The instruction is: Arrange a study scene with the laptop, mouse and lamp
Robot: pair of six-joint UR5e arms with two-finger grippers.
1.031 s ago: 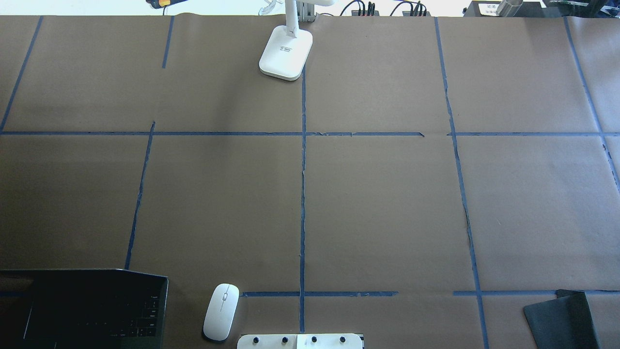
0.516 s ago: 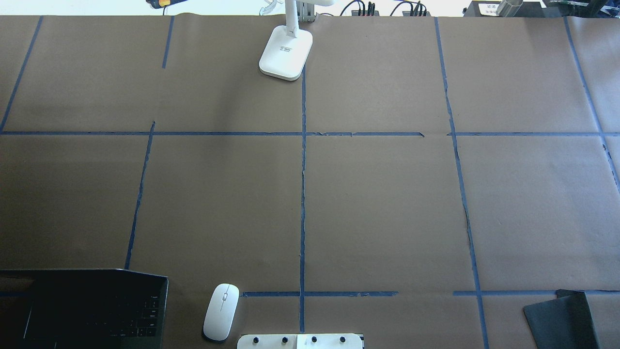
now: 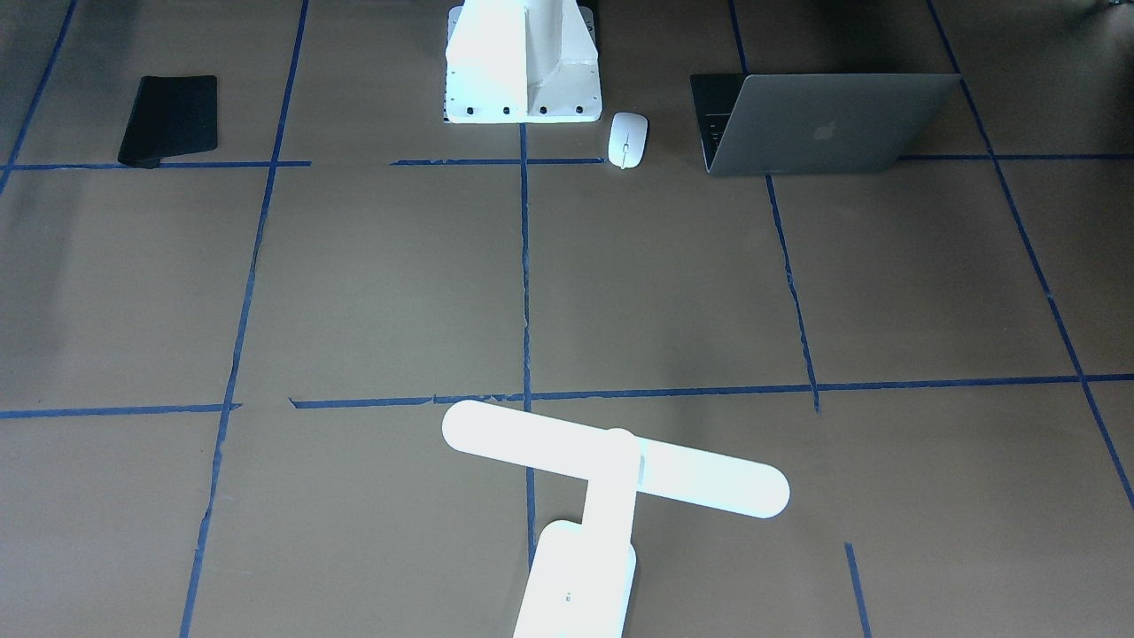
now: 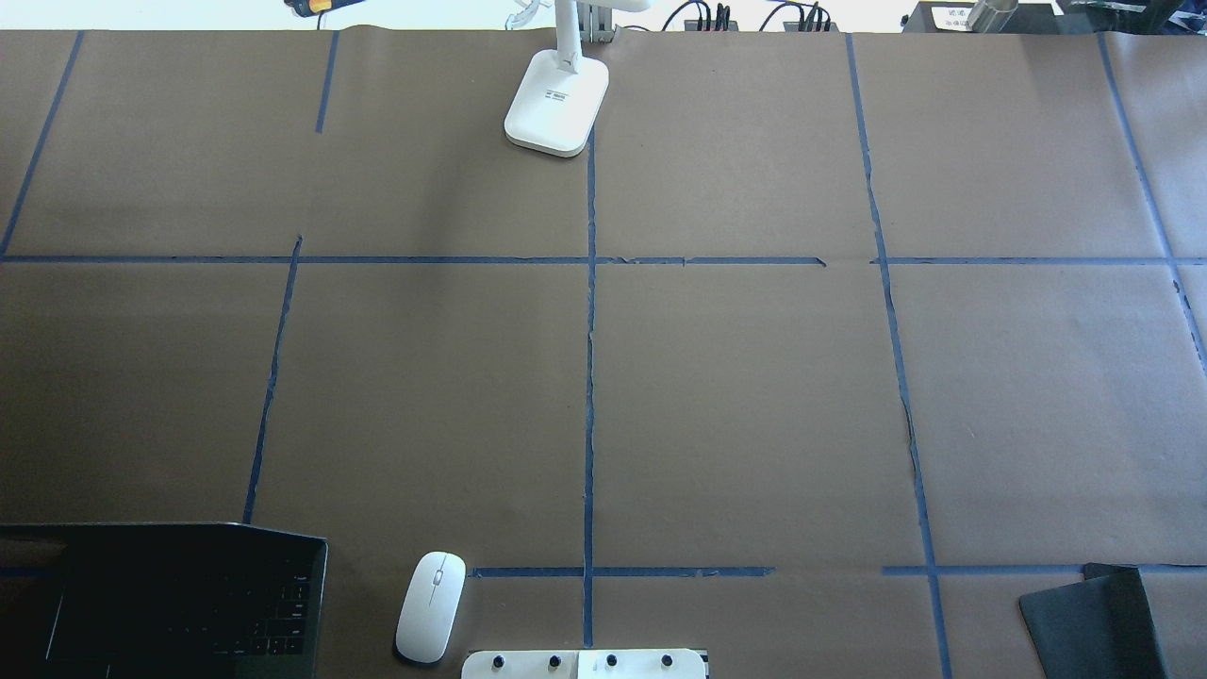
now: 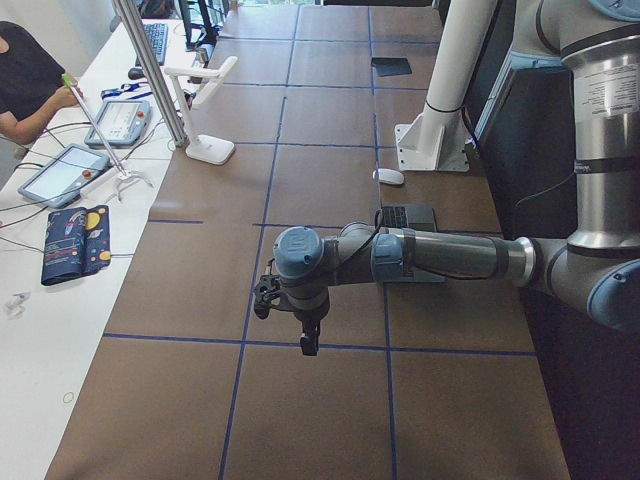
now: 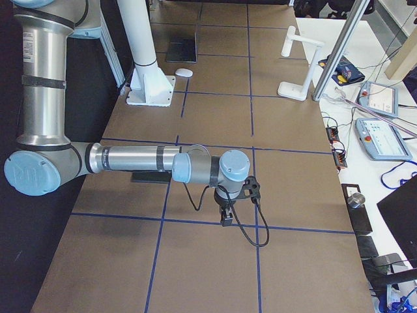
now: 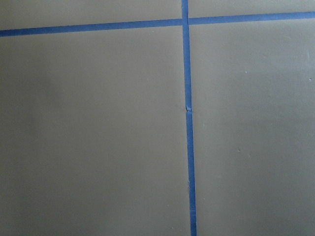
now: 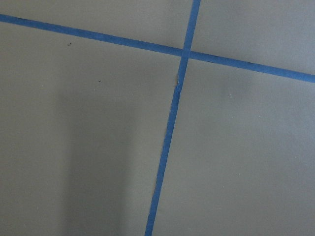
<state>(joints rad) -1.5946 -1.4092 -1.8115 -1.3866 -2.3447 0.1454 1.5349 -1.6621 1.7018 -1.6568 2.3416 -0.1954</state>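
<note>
The laptop [image 4: 189,594], at the overhead view's lower left, sits nearer the left end effector [image 5: 308,342] (spread or pressed together: cannot tell).

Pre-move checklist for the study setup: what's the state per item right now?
1. Slim silver-grey laptop accessible: ok. It sits open at the robot's near edge, on its left side.
2. Small white oval mouse free: ok. It lies between the laptop and the white boxy pedestal, touching neither.
3. White T-shaped desk lamp standing: ok. It is upright at the far edge.
4. Left gripper open: cannot tell, as only a side view shows it.
5. Right gripper open: cannot tell, same reason.
6. Arms away from the task things: ok. Both wrist views show only brown paper and blue tape.
</note>
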